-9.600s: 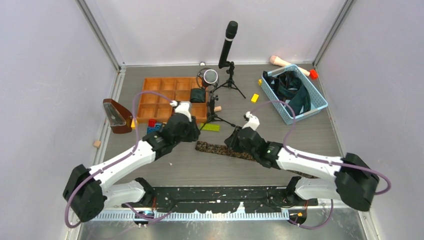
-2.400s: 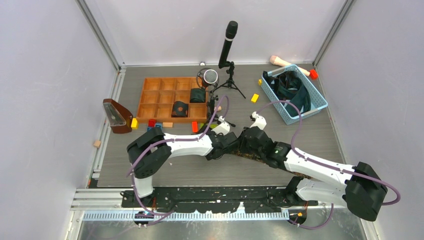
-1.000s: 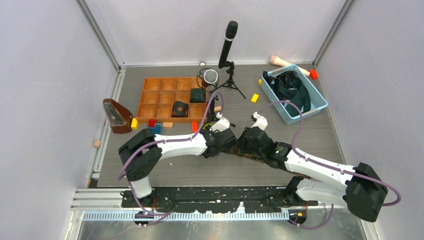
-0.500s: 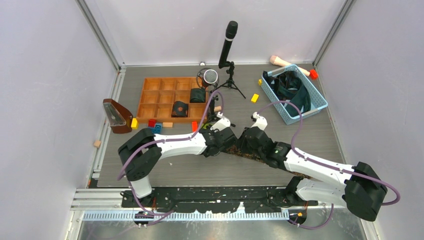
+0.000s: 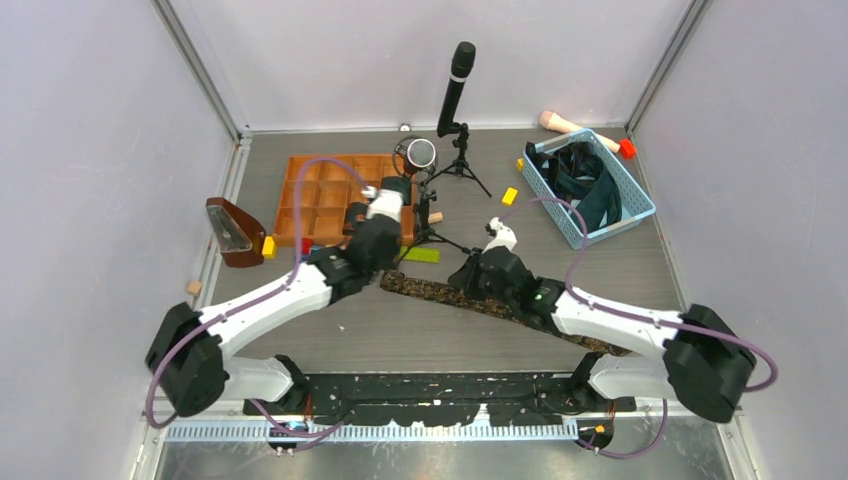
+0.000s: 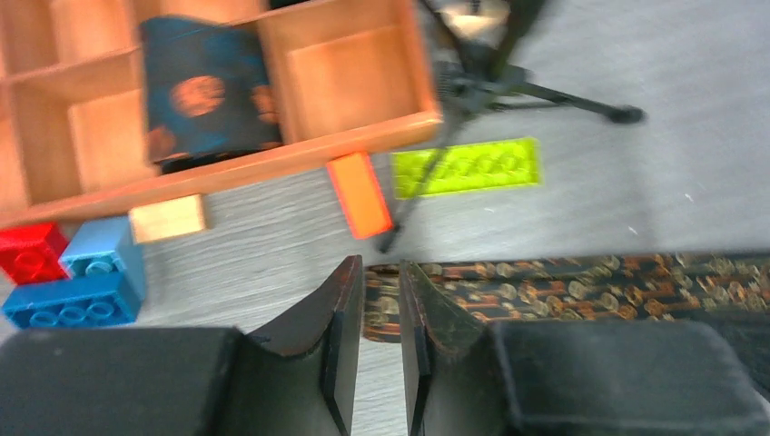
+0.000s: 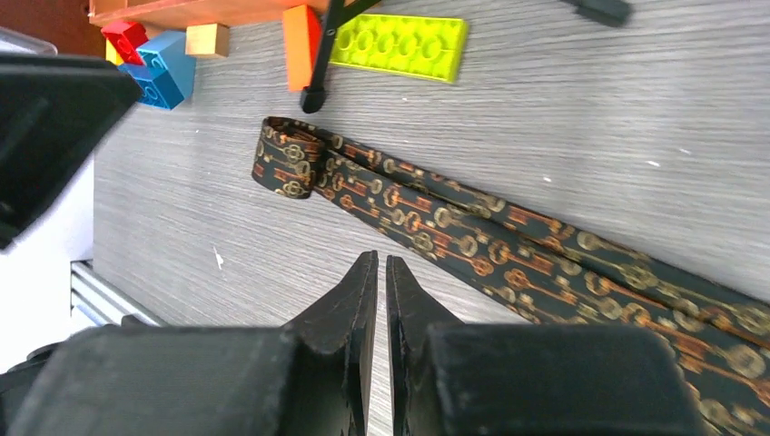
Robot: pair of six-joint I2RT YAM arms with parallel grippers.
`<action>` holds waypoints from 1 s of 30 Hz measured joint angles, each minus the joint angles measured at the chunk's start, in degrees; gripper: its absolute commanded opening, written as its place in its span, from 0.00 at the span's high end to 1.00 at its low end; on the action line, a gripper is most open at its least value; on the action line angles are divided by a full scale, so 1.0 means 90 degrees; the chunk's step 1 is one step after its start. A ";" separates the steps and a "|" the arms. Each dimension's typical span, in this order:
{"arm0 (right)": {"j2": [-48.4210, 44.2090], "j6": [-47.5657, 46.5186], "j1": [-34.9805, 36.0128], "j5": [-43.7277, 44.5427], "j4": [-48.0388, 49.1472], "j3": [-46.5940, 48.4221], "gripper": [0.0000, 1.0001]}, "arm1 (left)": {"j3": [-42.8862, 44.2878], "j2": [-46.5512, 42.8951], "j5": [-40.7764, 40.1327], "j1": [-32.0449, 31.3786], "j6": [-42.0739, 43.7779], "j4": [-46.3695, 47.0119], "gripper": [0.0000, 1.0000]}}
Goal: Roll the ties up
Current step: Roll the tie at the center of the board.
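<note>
A black tie with brown-gold speckles (image 5: 422,290) lies flat on the table, running from the centre to the right front. Its left end is folded over once (image 7: 286,168). It also shows in the left wrist view (image 6: 590,282). My left gripper (image 5: 378,262) hovers well above the table near that folded end, nearly shut with a narrow gap and holding nothing. My right gripper (image 5: 472,283) is shut and empty, with its tips (image 7: 377,265) over bare table at the tie's near edge. A rolled tie (image 6: 209,100) sits in a compartment of the wooden tray (image 5: 310,195). Several dark ties (image 5: 585,180) lie in the blue basket (image 5: 640,203).
Two black microphone tripods (image 5: 455,160) (image 5: 428,228) stand behind the tie. A lime plate (image 6: 468,166), an orange block (image 6: 359,193), a wooden cube (image 6: 168,218) and blue and red bricks (image 6: 73,282) lie between the tray and the tie. A brown wedge-shaped object (image 5: 233,232) stands at the left.
My left arm has swung back from the middle toward the tray. The tie's left end, held between both grippers before, now lies free with one small fold. My right gripper shifted slightly left.
</note>
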 measured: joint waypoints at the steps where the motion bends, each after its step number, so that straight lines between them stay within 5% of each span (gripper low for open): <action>1: 0.0214 -0.0024 0.0000 -0.0121 0.0168 0.0066 0.87 | -0.0245 -0.0299 0.0214 0.0338 -0.0078 0.0146 0.76; 4: 0.0884 -0.0066 0.0002 -0.0461 0.0585 0.0335 0.93 | -0.0901 -0.0911 0.0770 0.1212 -0.0289 0.0447 0.76; 15: 0.3116 0.0180 0.0168 -0.1780 0.2356 0.1547 1.00 | -0.2397 -0.1666 0.2756 0.2718 -0.0976 0.0991 0.76; 30: 0.3820 0.0471 0.0369 -0.2123 0.3286 0.1365 1.00 | -0.2917 -0.1834 0.3502 0.3143 -0.1319 0.1404 0.78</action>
